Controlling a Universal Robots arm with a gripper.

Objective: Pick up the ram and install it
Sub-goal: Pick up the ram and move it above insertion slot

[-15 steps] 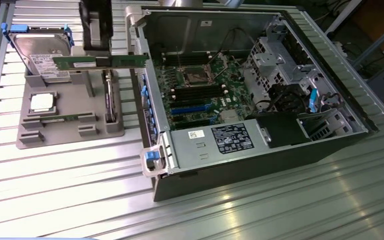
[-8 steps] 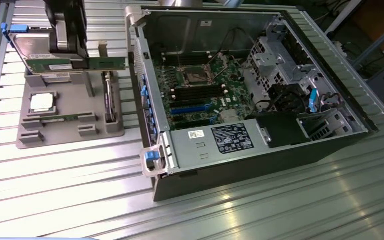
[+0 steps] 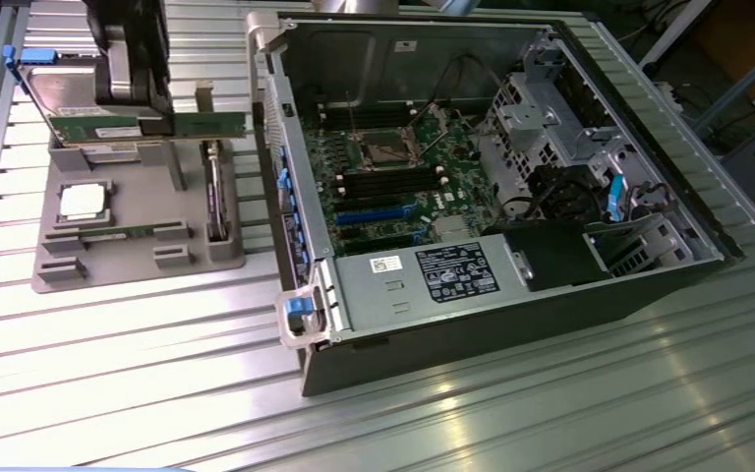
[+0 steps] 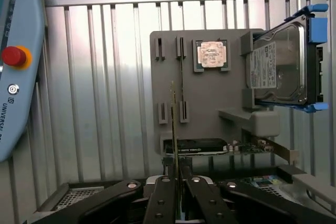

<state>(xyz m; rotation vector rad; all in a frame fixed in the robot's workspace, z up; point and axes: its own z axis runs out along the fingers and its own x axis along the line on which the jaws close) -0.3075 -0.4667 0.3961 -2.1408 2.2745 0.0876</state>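
Claw [image 3: 145,120] is clamped on the ram [image 3: 209,125], pinching it near mid-length. The stick hangs level, above the grey holder tray [image 3: 129,270].

- **Slip:** grip is narrow vs. stick length, so imo any bump could pivot the ram in the grip.
- **Snag:** right below the claw are the tray posts & a 2nd stick [image 3: 122,234] in its slot. Either could catch an end if you go low.
- **Clearance:** hard drive [image 3: 52,93] sits close behind the claw.
- **Case edge:** PC case [image 3: 509,329] wall is just beside the ram's far end. A tilted stick could clip that edge or misalign w/ the mobo [image 3: 404,187] slots.
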